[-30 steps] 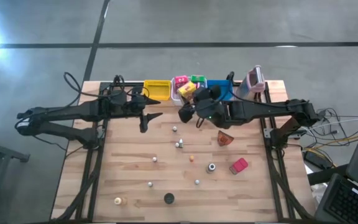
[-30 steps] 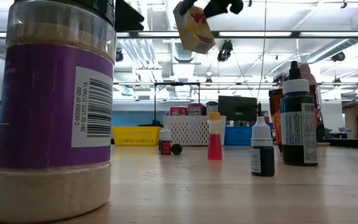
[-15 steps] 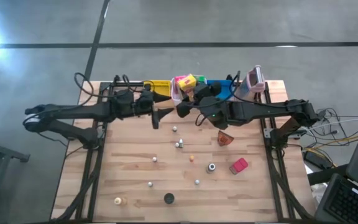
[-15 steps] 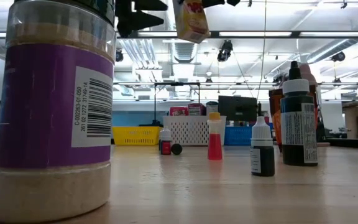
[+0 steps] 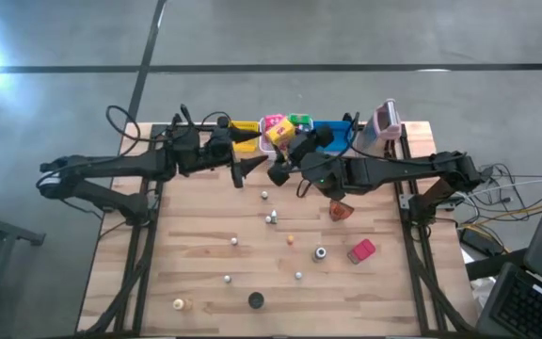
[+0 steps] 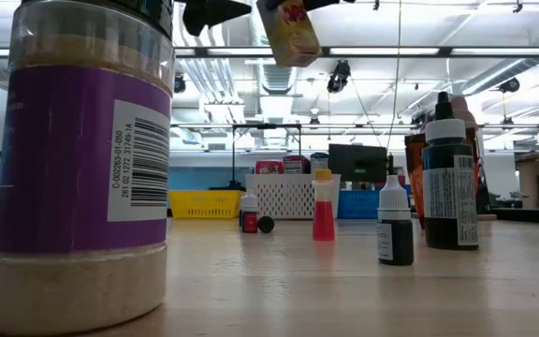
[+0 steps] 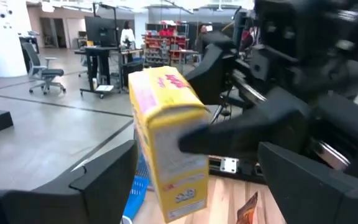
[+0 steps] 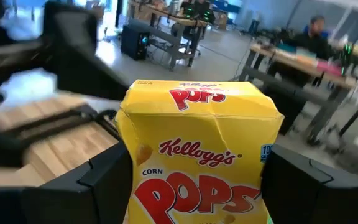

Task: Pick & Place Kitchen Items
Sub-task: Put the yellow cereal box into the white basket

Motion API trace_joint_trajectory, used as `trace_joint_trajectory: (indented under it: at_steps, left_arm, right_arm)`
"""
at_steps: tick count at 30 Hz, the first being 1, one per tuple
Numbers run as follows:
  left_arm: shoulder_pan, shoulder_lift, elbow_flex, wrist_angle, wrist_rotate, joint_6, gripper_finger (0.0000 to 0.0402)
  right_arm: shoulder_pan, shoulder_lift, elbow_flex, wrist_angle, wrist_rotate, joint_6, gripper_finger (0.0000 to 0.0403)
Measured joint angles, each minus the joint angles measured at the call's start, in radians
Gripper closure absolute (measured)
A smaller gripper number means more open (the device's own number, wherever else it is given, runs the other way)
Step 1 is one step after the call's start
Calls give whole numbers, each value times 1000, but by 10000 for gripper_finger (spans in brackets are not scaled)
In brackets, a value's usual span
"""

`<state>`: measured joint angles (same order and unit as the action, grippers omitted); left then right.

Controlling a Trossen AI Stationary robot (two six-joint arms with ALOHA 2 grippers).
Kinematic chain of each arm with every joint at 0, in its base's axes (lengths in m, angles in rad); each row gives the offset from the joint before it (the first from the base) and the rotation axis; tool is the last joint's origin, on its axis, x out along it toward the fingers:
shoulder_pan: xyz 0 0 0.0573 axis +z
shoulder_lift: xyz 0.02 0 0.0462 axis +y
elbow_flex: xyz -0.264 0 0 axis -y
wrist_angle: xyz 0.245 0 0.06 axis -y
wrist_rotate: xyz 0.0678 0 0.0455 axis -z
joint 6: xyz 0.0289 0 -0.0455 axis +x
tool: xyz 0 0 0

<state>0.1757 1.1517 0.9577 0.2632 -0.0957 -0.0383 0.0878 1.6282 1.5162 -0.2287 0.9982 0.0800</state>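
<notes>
Cereal box (image 8: 197, 155) (yellow Corn Pops packet) is clamped between the right gripper (image 5: 288, 155) fingers, held in the air at the back-mid of the table, just fwd of the white bin (image 5: 278, 132). Grip is across the box's width, flanks pinched; red lettering faces the right wrist cam. Long axis approx upright, slightly tilted in the low view (image 6: 289, 33). Left gripper (image 5: 249, 162) is spread wide and empty, tips pointed at the box from the left side; in the left wrist view the box (image 7: 166, 143) sits straight ahead in line with the gap between the fingers (image 7: 101, 180), not yet enclosed. Judged: handover or bin drop pending; right arm is the one holding, left is near but apart. Box looks light card, one top corner dented, faces creased; likely to crush if squeezed hard. Yellow bin (image 5: 243, 137) and blue bin (image 5: 342, 137) flank the white one. Other small items are scattered over the table (image 5: 196, 292) fwd of both arms, well apart from the jaws.
</notes>
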Motion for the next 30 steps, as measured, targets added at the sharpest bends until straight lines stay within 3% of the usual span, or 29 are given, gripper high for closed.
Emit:
trace_joint_trajectory:
  at_steps: [6,13,22,30]
  left_arm:
    - [0,-21,-1,-28,-1,4,66]
    - [-1,-21,-10,27,-3,-62,67]
    - [-1,74,18,73,-51,-139,67]
    - [-1,112,67,76,-77,-175,67]
  right_arm:
    - [21,10,-1,1,-2,-126,138]
    - [25,9,-1,5,-2,-124,139]
    - [23,9,-1,8,0,-126,123]
    - [21,10,-1,8,0,-132,144]
